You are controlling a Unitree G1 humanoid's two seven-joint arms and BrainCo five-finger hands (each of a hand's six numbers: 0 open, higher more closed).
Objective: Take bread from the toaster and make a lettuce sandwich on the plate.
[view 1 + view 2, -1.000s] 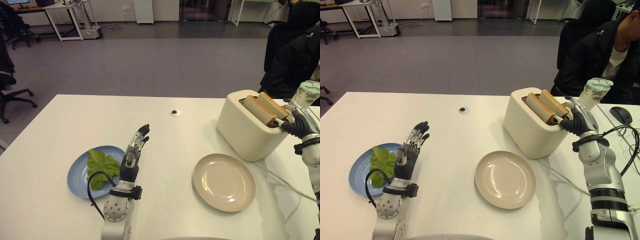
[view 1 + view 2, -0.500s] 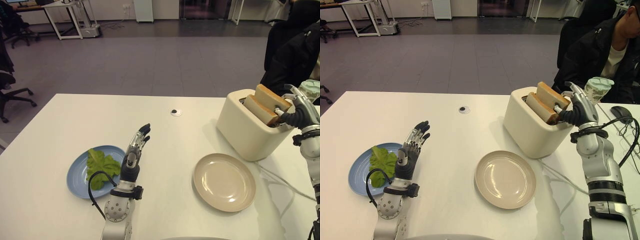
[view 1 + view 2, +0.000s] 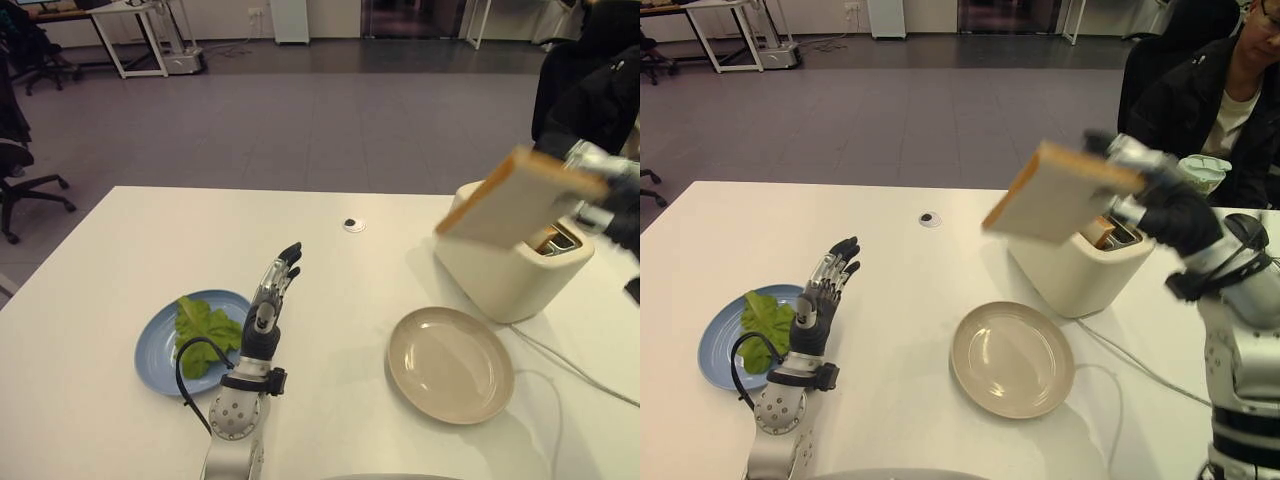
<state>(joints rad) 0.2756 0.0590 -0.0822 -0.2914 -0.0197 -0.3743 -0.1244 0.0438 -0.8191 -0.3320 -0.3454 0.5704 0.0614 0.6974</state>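
My right hand (image 3: 1160, 200) is shut on a slice of bread (image 3: 1058, 192), held in the air above the cream toaster (image 3: 1075, 265) and tilted toward the left. A second slice (image 3: 1102, 233) still stands in the toaster's slot. The beige plate (image 3: 1012, 360) lies in front of the toaster with nothing on it. On the left, a green lettuce leaf (image 3: 203, 328) rests on a blue plate (image 3: 155, 350). My left hand (image 3: 265, 320) hovers above the table just right of the blue plate, fingers straight and open, holding nothing.
The toaster's white cable (image 3: 1145, 368) runs across the table to the right of the beige plate. A small round grommet (image 3: 352, 225) sits in the table at the back. A paper cup (image 3: 1203, 172) and a computer mouse (image 3: 1248, 228) stand far right.
My right hand has lifted one slice of bread out of the toaster, up and to the left. The left hand has stayed where it was.
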